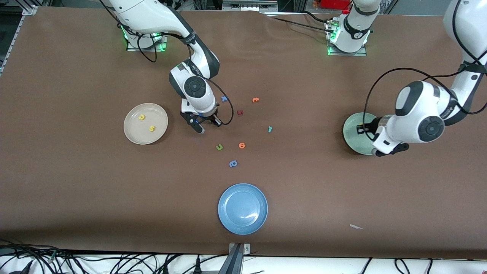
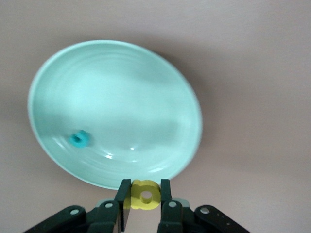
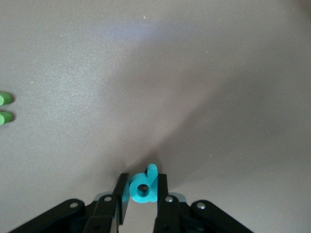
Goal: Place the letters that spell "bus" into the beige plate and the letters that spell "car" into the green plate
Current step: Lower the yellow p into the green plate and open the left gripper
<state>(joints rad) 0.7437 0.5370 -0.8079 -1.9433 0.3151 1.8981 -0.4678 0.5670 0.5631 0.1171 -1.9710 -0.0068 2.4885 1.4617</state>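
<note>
Now the right claw [image 3: 142, 190] pinches a small teal b [image 3: 144, 186].

The beige plate [image 1: 145, 123] holds the yellow u [image 1: 142, 117] and the yellow s [image 1: 152, 128]. The teal b [image 3: 144, 187] is pinched between black fingers. The green plate [image 2: 114, 111] holds the teal c [image 2: 79, 139]. The yellow a [image 2: 144, 194] is pinched over its rim. The teal r [image 1: 270, 129] lies flat on the table.

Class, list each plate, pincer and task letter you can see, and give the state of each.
beige plate: holds yellow u and yellow s
green plate: holds teal c
blue plate: holds nothing
left pincer: shut on yellow a
right pincer: shut on teal b
teal r: loose on table
</note>
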